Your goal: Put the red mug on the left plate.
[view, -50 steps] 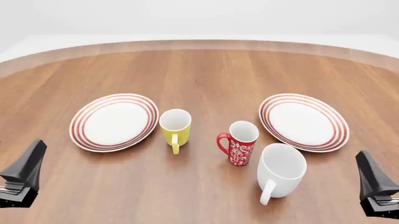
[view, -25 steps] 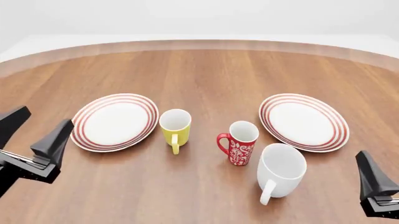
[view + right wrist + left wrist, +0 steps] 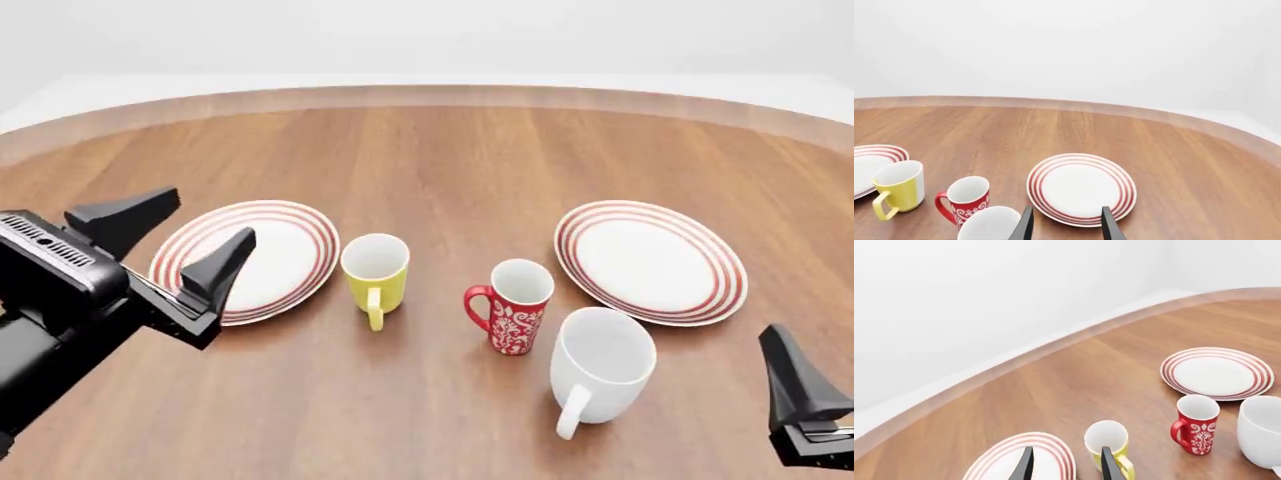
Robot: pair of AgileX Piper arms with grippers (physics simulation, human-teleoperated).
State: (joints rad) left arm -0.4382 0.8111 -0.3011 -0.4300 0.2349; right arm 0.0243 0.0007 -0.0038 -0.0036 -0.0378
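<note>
A broad wooden table [image 3: 441, 160] with a curved far edge fills the scene, plain white wall behind it, and here we go from the left. The left gripper [image 3: 176, 232] is up over the near-left part of the table, its two black fingers spread wide with nothing between them, the tips over the left plate's left part in the front view. The left plate [image 3: 274, 255], white with red rings, lies flat on the wood, bare of any mug. Just beside its right edge stands the yellow mug [image 3: 375, 276], upright, handle turned toward the camera side. Next along, near the middle of the table, there's the red mug [image 3: 515, 304], upright on the bare wood, white floral pattern showing, red handle pointing left toward the yellow one; it sits well apart from the left plate, with the yellow mug between them. Right up against its near-right side is the larger white mug [image 3: 603, 366], handle aimed toward the near edge; whether the two touch I cannot tell. Beyond them lies the right plate [image 3: 650, 260], flat and bare. And at the far right, low in the corner, the right gripper [image 3: 1065, 223] hangs back from everything, fingers parted in its wrist view and holding nothing.
</note>
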